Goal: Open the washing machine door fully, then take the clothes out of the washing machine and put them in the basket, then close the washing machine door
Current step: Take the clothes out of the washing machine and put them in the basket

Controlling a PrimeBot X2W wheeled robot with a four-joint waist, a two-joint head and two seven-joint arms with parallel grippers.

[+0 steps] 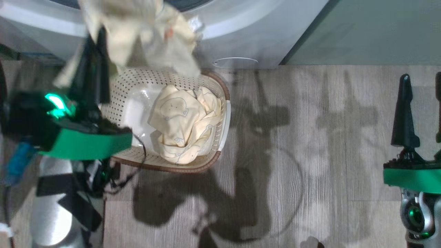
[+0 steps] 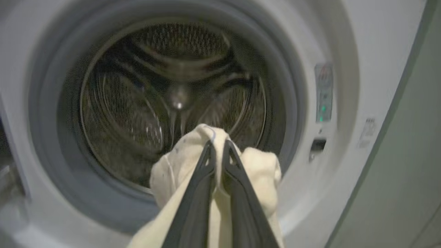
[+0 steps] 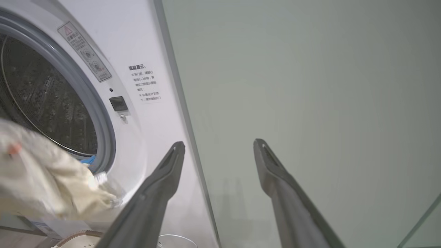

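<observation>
Grey wood-look floor [image 1: 310, 155] fills most of the head view, w/ the white front-loading washing machine [image 1: 248, 31] along the top. Small cream perforated plastic basket [image 1: 222, 93] sits just in front of it, w/ one pale cream-yellow printed cotton garment [image 1: 182, 124] crumpled inside. My left gripper [image 1: 94, 38] is pinched tight on a second soft cream-yellow garment [image 1: 144, 31], which hangs above the basket's far end, near the machine front. Right gripper [image 1: 422, 79] is well apart at the right, fingers spread wide, nothing in them.

Left wrist view: both fingers clamp a bunched fold and cloth drapes down either side. Grey-rimmed drum mouth [image 2: 172, 103] is behind. Pic is blurred, and I can't make out more cloth in there.

Right wrist view: pale green cabinet [image 3: 310, 103] ahead, held cloth at lower left.

Handling, imo: light, limp, not fragile. It'll sag and swing, and loose tails could catch the basket's brown rim. Best hold is a bunched fold near the middle.
</observation>
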